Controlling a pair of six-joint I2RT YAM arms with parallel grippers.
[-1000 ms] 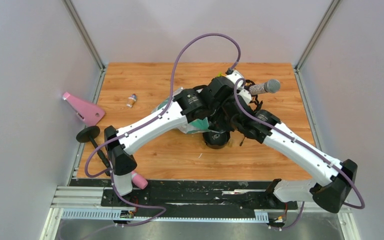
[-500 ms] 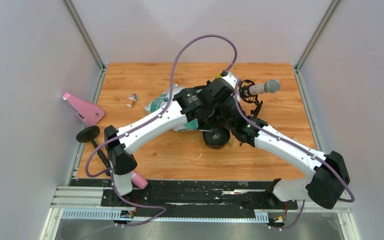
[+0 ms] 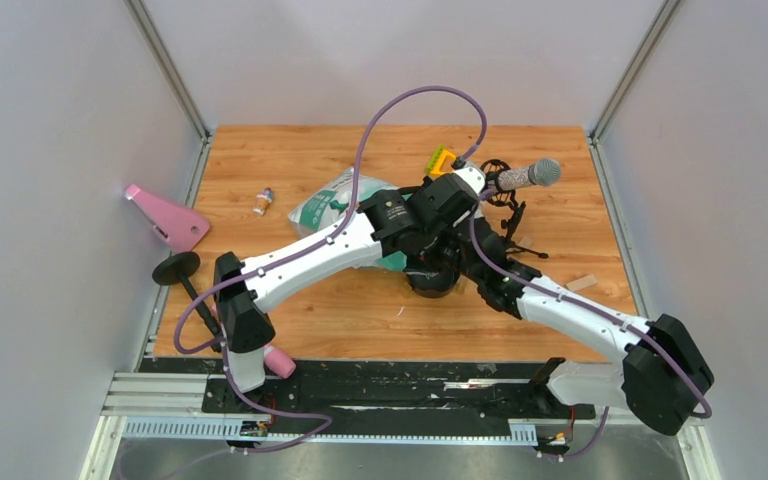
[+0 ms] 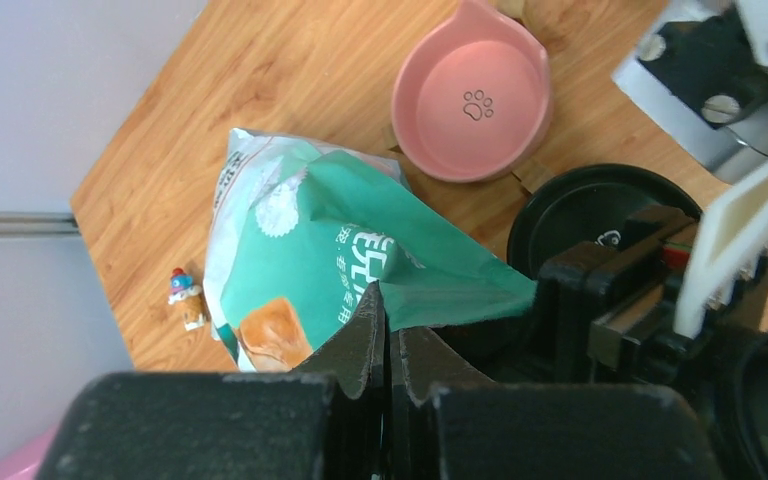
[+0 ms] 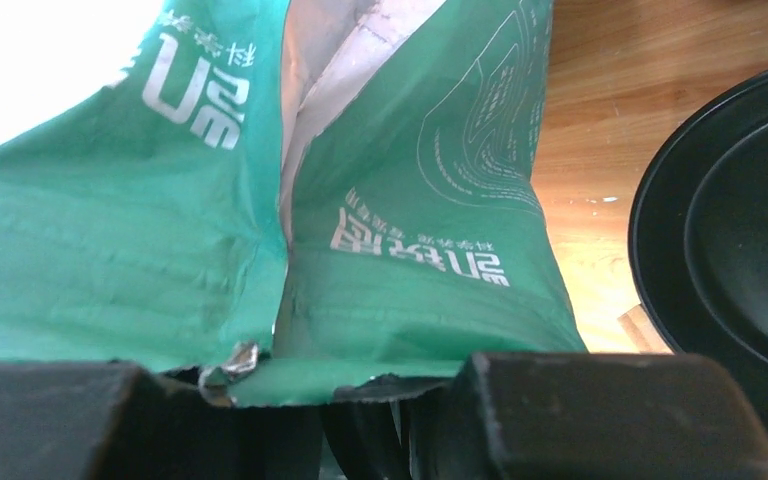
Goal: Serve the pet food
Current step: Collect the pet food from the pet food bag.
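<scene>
- The left gripper (image 4: 388, 312) has its fingers pressed together, with the teal edge of the bag (image 4: 320, 230) at their tips, so it appears to pinch that edge just beside the black bowl (image 4: 585, 200).
- The right gripper (image 5: 360, 425) stands at a narrow gap. The torn top edge of the bag runs in between its fingers, so it looks clamped on the bag's mouth, right next to the black bowl.
- Over the last second the left wrist has barely moved. The right arm has folded lower, with its elbow drawn back away from the black bowl.
- The bag still lies partly under the arms. More of its pale panel now shows to the left of and beyond the black bowl, while its open end stays held at the rim side.
- A yellow object (image 3: 442, 158) beyond the black bowl and a small wooden piece (image 3: 582, 283) to its right are now uncovered.
- No pet food is visible anywhere, so it is presumably still inside the bag. The black bowl is bare inside, and so is the pink bowl (image 4: 460, 140) just behind it.
- As a judgement, the mouth is held open and in place but pouring has not begun. The next move calls for tipping the bag so the opening hangs over the black bowl without slipping from either grip.
</scene>
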